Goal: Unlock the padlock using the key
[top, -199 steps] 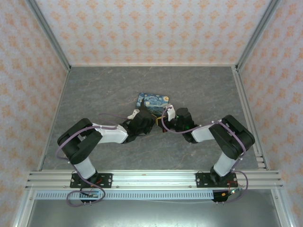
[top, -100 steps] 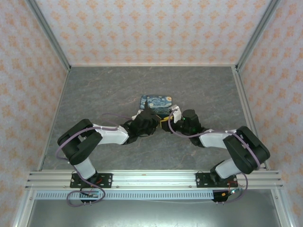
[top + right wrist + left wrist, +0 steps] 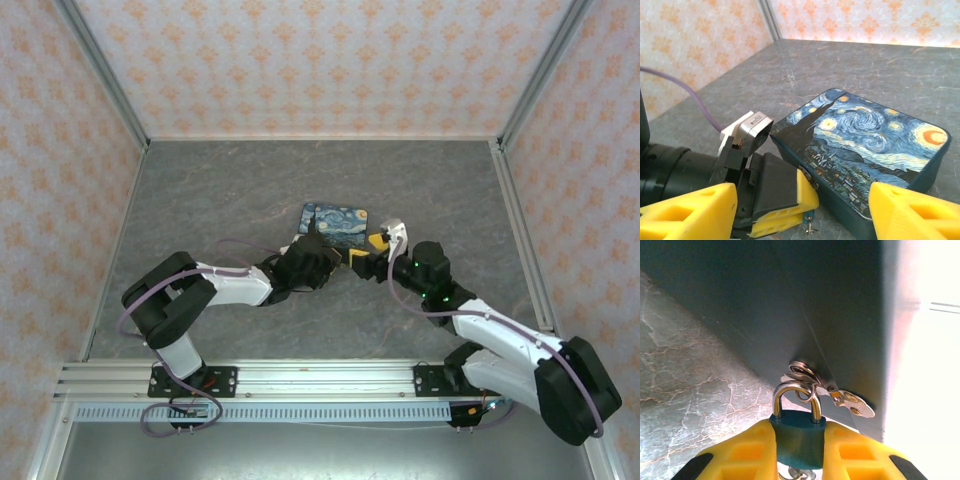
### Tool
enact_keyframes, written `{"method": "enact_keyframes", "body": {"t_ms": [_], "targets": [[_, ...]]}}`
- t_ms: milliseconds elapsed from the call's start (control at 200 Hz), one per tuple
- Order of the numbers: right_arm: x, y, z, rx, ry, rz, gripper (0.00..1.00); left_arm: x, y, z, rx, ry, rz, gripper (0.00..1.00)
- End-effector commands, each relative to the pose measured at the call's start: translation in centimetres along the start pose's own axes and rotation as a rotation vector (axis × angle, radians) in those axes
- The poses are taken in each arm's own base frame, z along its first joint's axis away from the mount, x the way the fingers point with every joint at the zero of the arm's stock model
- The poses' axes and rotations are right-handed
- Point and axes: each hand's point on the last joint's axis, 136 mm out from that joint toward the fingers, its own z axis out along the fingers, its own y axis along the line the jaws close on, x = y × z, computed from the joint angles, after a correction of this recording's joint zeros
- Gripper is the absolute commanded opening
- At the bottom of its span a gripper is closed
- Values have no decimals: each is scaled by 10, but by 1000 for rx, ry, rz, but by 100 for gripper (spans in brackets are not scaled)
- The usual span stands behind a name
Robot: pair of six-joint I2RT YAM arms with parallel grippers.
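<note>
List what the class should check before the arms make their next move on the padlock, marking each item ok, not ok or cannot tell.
1. Left gripper clamped on padlock: ok.
2. Right gripper open and empty: ok.
3. Shackle released: not ok, both legs sit in the body.
4. Key seated in keyhole: cannot tell; a small key hangs under the left gripper.
5. Printed box clear of the padlock: not ok, its side stands close behind the shackle.
</note>
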Motion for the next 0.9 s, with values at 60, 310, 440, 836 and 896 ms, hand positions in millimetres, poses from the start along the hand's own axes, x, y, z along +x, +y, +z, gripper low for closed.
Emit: {"method": "enact_keyframes", "body": {"t_ms": [60, 310, 440, 836, 896], "targets": [[15, -7, -2, 48, 65, 175, 72, 0, -15, -5, 34, 3, 19, 21], [41, 0, 3, -11, 108, 379, 67, 0, -17, -5, 37, 6, 19, 21], [56, 7, 11, -48, 173, 410, 63, 2, -19, -4, 41, 11, 19, 21], [72, 7, 48, -56, 220, 432, 43, 3, -21, -3, 40, 20, 20, 20], [71, 6, 50, -47, 221, 428, 40, 3, -21, -3, 40, 20, 20, 20]]}}
